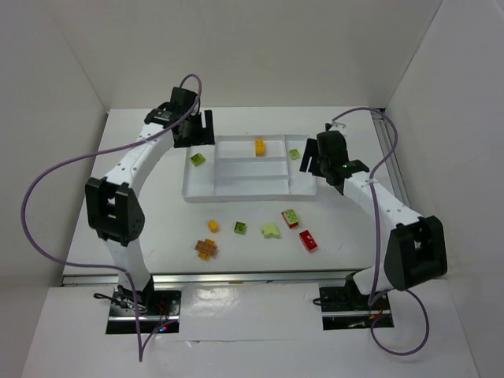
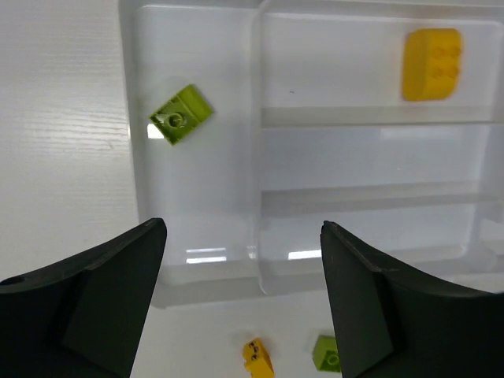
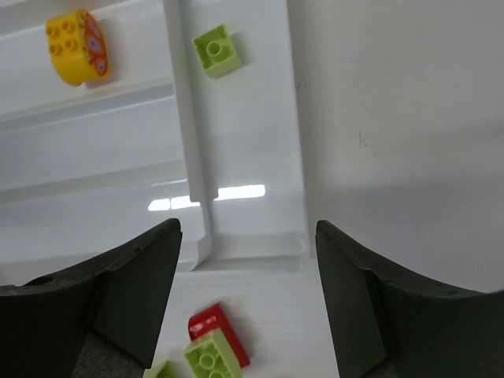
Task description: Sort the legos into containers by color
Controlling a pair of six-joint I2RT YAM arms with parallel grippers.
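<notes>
Above the tray (image 1: 252,187), whose long axis runs across the table, the left gripper (image 2: 244,227) and right gripper (image 3: 246,224) hang at opposite ends, fingers spread wide and empty, apparently free for a next pick. Within the tray, colours sit apart, as sorting requires: a yellow brick (image 1: 259,146) lying lengthwise toward the far rim, a lime brick (image 2: 182,115) skewed in the left compartment, and a pale green brick (image 3: 216,50) at the right end. The remaining legos (image 1: 271,231) lie scattered before the tray's near rim.
</notes>
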